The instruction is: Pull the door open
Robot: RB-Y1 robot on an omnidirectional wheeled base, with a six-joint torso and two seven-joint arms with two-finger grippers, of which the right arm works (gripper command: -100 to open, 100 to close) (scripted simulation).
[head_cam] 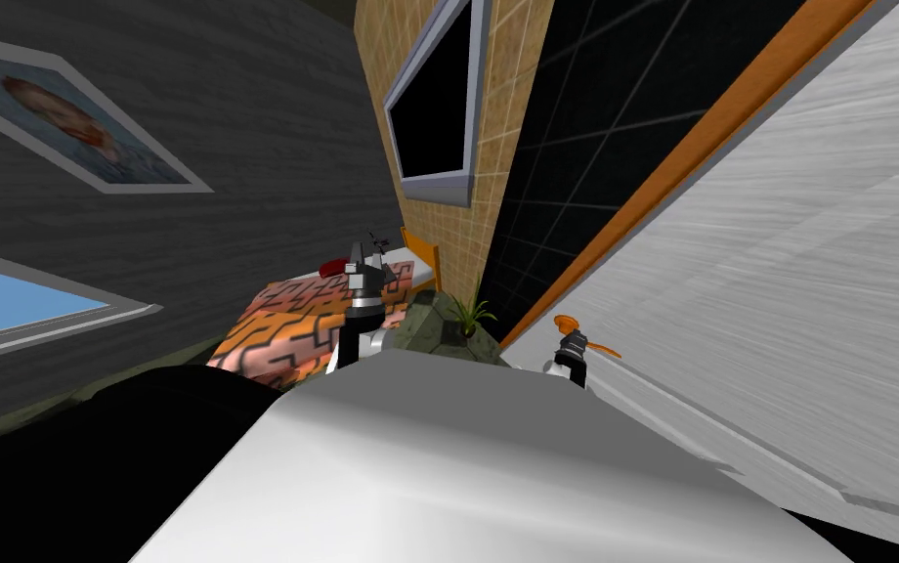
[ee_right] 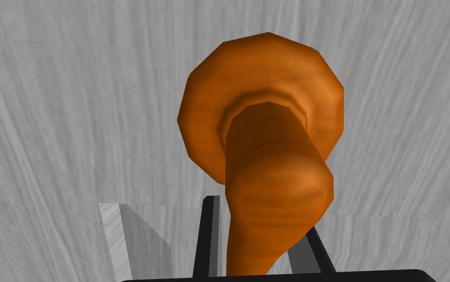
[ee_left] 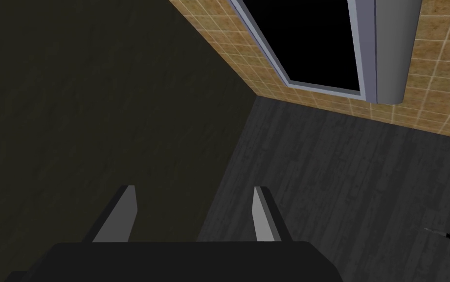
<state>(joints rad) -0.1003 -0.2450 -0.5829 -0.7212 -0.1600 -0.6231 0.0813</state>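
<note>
As the right claw (ee_right: 260,220) is at the door handle (ee_right: 273,186), its two fingers (ee_right: 210,230) press the sides of the orange lever, so it is gripping the handle. The lever runs from a round orange plate (ee_right: 268,73) on the door down between the fingers toward the dark claw body. Behind it is the pale grey, streaked door (ee_right: 62,98) face, close up.

In the head view the right claw (head_cam: 572,350) is small, lower right of centre, touching the orange handle (head_cam: 567,324). The lever end pokes out to the right of the claw. The door (head_cam: 780,244) is the big pale grey slab across the right side of the frame, with an orange frame strip (head_cam: 731,108) along its upper left edge.

The left claw (head_cam: 371,259) is near frame centre, well apart from the door. Its fingers (ee_left: 123,215) are spread apart and hold nothing. Around it are a bed (head_cam: 291,327) with an orange patterned cover, left of centre, and a small green plant (head_cam: 472,313) between bed and door.
</note>
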